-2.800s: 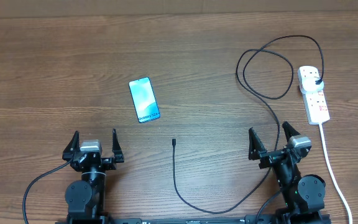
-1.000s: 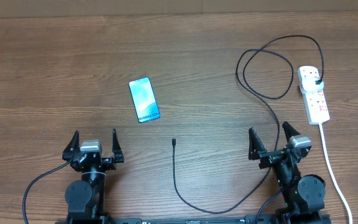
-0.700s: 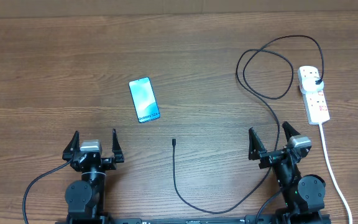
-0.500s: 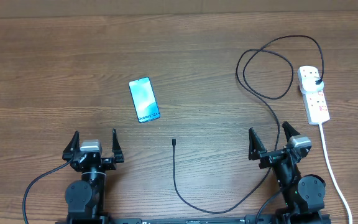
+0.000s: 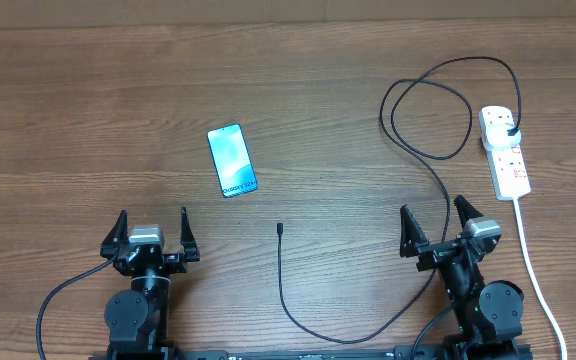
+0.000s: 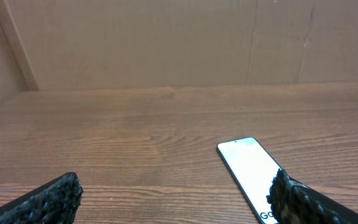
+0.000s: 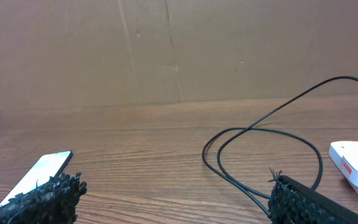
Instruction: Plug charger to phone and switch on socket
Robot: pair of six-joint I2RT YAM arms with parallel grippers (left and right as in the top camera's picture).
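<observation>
The phone (image 5: pixel 232 161) lies face up with a light blue lit screen, left of the table's middle; it also shows in the left wrist view (image 6: pixel 250 172) and at the left edge of the right wrist view (image 7: pixel 39 175). The charger (image 5: pixel 438 170) is a thin black cable looping from its plug in the socket (image 5: pixel 506 150) down past the right arm to a free tip (image 5: pixel 280 229) near the front centre. My left gripper (image 5: pixel 151 227) stands open in front of the phone. My right gripper (image 5: pixel 434 222) is open, with the cable (image 7: pixel 253 168) lying on the table well below its fingers.
The socket's thick white cord (image 5: pixel 533 265) runs down the right side, beside the right arm. A brown cardboard wall (image 7: pixel 179 50) stands behind the wooden table (image 5: pixel 88 110).
</observation>
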